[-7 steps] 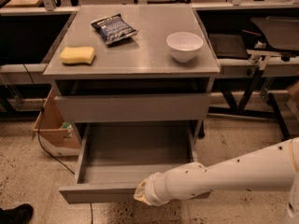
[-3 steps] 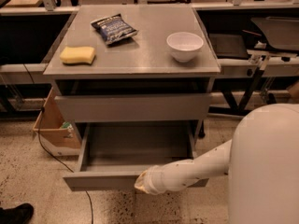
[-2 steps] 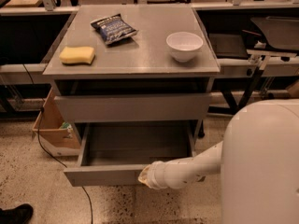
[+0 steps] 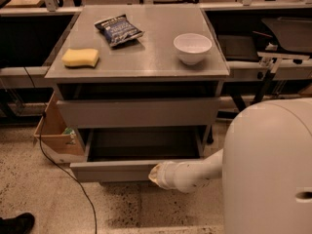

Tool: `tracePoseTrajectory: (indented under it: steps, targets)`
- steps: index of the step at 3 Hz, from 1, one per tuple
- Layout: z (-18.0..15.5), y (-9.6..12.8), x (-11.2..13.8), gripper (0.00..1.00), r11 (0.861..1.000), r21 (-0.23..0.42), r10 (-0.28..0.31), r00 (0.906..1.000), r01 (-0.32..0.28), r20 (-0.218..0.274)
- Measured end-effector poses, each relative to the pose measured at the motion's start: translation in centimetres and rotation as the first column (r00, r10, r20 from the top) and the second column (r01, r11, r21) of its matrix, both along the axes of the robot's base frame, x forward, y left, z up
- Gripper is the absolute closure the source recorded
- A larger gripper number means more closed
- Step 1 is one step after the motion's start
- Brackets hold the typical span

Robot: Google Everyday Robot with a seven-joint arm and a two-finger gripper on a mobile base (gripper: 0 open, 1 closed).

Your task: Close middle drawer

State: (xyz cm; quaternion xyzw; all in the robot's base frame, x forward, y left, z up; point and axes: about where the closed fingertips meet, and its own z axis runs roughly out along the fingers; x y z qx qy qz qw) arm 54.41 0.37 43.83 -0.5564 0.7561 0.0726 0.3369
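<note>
The middle drawer (image 4: 109,171) is the low, wide grey drawer with a flat handleless front. It stands partly open under the closed drawer with the taller front panel (image 4: 139,112), and its inside looks bare. My gripper (image 4: 154,174) is at the end of my white arm, against the right part of the open drawer's front panel. Its tip is visible against the panel.
On the cabinet top (image 4: 146,62) lie a yellow sponge (image 4: 80,57), a blue chip bag (image 4: 118,30) and a white bowl (image 4: 192,48). A cardboard box (image 4: 56,133) and a black cable (image 4: 63,172) are left of the cabinet. A shoe (image 4: 14,223) is at bottom left. My body (image 4: 268,169) fills the lower right.
The arm has moved toward the cabinet with the drawer front, and the drawer has slid further in. Less of its inside shows now.
</note>
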Motion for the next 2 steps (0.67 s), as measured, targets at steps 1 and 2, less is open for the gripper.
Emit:
tracePoseTrajectory:
  steps: [1,2]
  targets:
    - [-0.7,-0.2,0.5,1.0,1.0,0.002,-0.013,0.9999,0.013,0.003]
    - [-1.2,-0.2,1.9,1.0,1.0,-0.004,-0.018,0.9994,0.019,0.03]
